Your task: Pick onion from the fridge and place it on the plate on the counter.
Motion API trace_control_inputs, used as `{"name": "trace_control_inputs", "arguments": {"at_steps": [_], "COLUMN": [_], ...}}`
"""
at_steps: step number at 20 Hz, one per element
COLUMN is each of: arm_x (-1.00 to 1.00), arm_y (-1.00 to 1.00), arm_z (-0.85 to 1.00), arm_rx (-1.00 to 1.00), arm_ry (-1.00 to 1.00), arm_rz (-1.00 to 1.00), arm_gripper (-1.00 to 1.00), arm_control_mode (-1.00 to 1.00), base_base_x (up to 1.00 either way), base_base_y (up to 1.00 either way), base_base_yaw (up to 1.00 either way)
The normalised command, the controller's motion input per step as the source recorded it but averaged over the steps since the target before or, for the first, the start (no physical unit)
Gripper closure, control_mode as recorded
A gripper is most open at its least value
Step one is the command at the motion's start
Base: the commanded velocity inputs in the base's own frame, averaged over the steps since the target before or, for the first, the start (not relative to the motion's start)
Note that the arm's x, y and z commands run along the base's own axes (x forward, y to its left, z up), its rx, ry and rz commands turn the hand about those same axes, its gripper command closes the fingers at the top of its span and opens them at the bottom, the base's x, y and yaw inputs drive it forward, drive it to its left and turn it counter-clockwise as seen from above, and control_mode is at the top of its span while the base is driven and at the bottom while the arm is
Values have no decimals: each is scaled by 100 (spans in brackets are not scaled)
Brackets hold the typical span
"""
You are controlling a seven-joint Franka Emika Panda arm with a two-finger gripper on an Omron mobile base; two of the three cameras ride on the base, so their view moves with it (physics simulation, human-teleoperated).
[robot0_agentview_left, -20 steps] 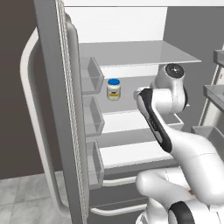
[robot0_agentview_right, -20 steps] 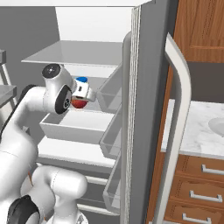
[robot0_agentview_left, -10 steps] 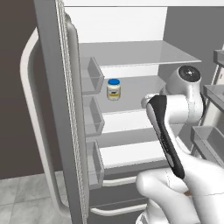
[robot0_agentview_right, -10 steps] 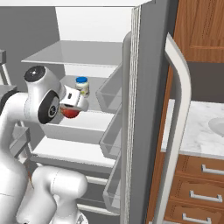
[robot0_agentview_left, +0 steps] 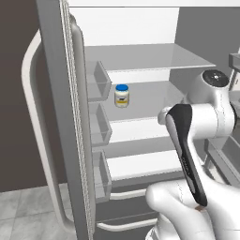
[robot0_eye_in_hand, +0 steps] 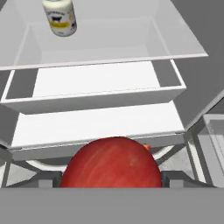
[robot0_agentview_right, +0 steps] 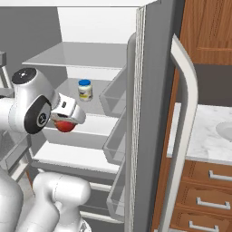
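A rendered home kitchen: an open grey fridge (robot0_agentview_left: 140,61) with shelves, door bins and curved white handles holds a blue-lidded jar (robot0_agentview_left: 122,95); beside it a marble surface (robot0_agentview_right: 204,136) tops brown wooden drawers (robot0_agentview_right: 204,199), under a wooden wall cabinet (robot0_agentview_right: 208,31).

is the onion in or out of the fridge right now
Out: the small round red onion sits in the gripper, in front of the grey fridge shelves.

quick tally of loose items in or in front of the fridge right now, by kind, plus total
Onion: 1, red, held in the tool in front of the fridge shelves
Jar: 1, pale with a blue lid, standing on a shelf
Total: 2
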Motion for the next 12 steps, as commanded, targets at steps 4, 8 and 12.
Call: {"name": "trace_control_inputs", "arguments": {"at_steps": [4, 8, 12], "arm_x": [-64, -50, -41], "arm_y": [0, 0, 0], "arm_z": [0, 0, 0], "arm_rx": [0, 0, 0], "arm_ry": [7, 4, 4], "arm_rz": [0, 0, 0], "arm_gripper": [100, 100, 100], "arm_control_mode": [-100, -100, -100], "base_base_x": [0, 0, 0], "base_base_y": [0, 0, 0], "base_base_yaw": [0, 0, 0]}}
